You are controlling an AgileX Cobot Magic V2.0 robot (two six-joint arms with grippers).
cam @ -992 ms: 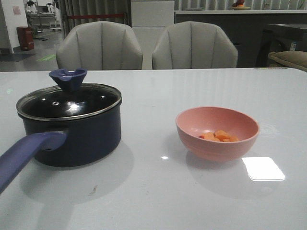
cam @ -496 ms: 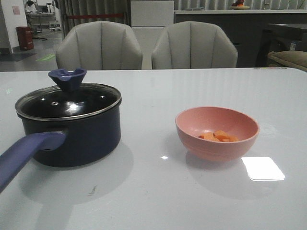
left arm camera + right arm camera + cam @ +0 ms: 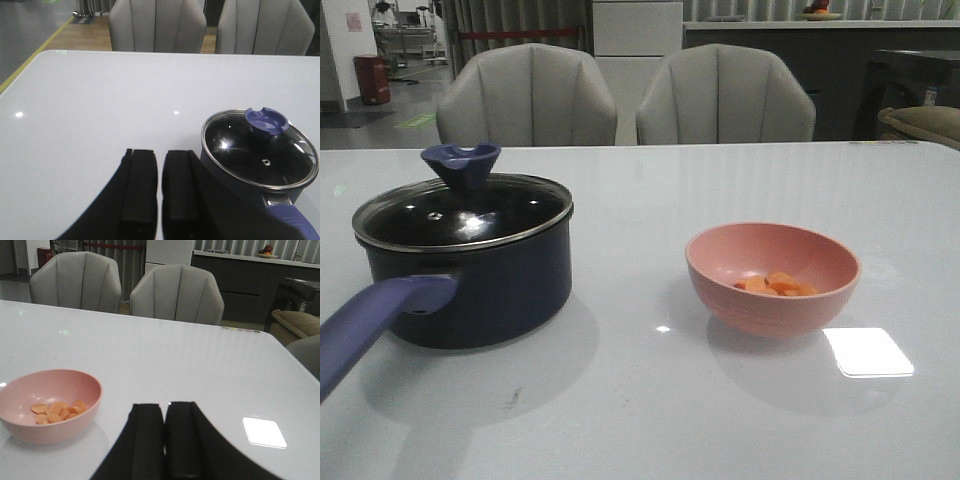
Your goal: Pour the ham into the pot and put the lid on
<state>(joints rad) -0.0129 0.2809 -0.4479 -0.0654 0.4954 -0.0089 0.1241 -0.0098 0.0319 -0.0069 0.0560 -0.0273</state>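
The dark navy pot [image 3: 470, 280] stands at the left of the table with its purple-blue handle [image 3: 370, 325] toward me. The glass lid [image 3: 460, 212] with its purple-blue knob [image 3: 461, 164] sits on it. The ham [image 3: 775, 285], small orange-pink chunks, lies in a pink bowl [image 3: 772, 277] at the right. Neither gripper shows in the front view. My left gripper [image 3: 160, 152] is slightly open and empty beside the pot [image 3: 260, 165]. My right gripper [image 3: 165, 406] is slightly open and empty, apart from the bowl [image 3: 47, 405] with the ham [image 3: 57, 411].
Two grey chairs [image 3: 620, 95] stand behind the table's far edge. A bright patch of light [image 3: 868, 352] lies on the table near the bowl.
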